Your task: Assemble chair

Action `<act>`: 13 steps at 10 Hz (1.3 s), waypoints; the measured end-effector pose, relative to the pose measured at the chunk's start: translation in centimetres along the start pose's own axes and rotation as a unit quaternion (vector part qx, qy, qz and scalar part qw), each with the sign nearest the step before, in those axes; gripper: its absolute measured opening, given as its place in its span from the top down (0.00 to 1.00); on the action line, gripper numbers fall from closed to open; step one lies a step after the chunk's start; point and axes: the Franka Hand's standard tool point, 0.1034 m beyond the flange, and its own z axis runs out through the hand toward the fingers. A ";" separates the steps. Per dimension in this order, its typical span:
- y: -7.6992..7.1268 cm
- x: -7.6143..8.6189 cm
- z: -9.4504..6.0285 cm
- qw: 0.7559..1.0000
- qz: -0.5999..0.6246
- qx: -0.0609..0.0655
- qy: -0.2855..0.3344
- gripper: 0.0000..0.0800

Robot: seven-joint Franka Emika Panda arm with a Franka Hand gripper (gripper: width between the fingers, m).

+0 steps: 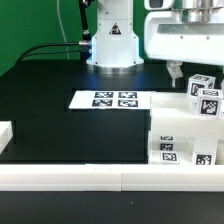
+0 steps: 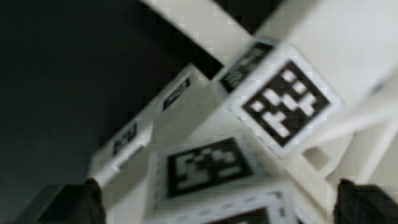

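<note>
Chair parts (image 1: 185, 125) sit clustered at the exterior view's right, on the black table (image 1: 60, 120) — white blocky pieces stacked and leaning together, some faces carrying a black-and-white square tag. The gripper (image 1: 178, 72) is directly above the upper pieces of that cluster, at its top edge; contact can't be judged from this view.

Wrist view: two dark fingertips (image 2: 68, 204) at the frame edge, set wide apart, with tagged white chair pieces (image 2: 240, 130) filling the space beyond and between them. Jaws read as spread wide, nothing clamped. Picture is blurred; which piece is which can't be told.

Surface is matte black, with a green backdrop behind it. The robot base (image 1: 112, 45) stands at the back, with a black cable running off to the exterior view's left.

The marker board (image 1: 112, 99) lies flat mid-table, right up against the cluster. A long white rail (image 1: 90, 176) borders the near edge — the chair parts rest right against it. A short white block (image 1: 5, 135) sits at the far left edge.
</note>
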 end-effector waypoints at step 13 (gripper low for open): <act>0.5 0.2 0.0 0.918 0.397 -0.006 -0.005 0.67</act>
